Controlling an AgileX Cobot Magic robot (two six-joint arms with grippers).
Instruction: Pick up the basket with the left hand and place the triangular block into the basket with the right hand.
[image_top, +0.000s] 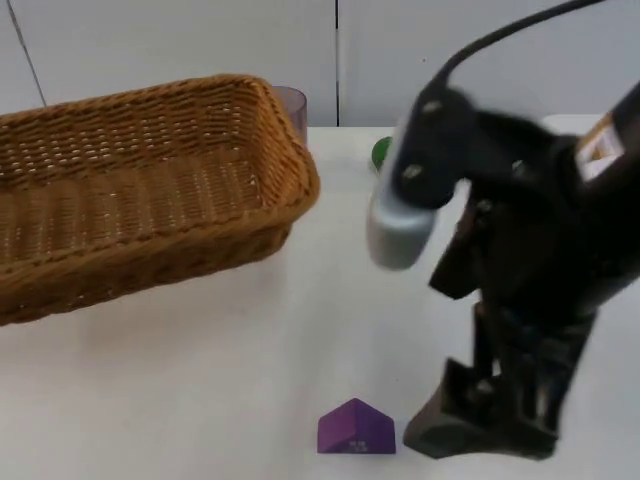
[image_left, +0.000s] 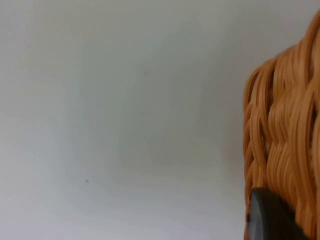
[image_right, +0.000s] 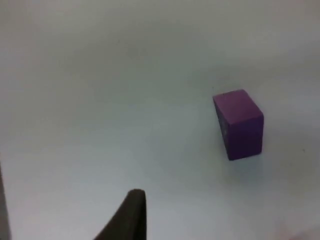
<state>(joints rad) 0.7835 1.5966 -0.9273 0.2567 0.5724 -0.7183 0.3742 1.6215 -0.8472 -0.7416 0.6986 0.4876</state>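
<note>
Purple triangular block (image_top: 356, 428) ridge-up, apart from right tool (image_top: 480, 425) (grip state unclear).

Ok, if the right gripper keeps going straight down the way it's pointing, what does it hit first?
Probably bare table. In the right wrist view the purple triangular block lies off to one side of the fingertip, and from the top it sits beside the right gripper, not under it. Depth is uncertain.
</note>
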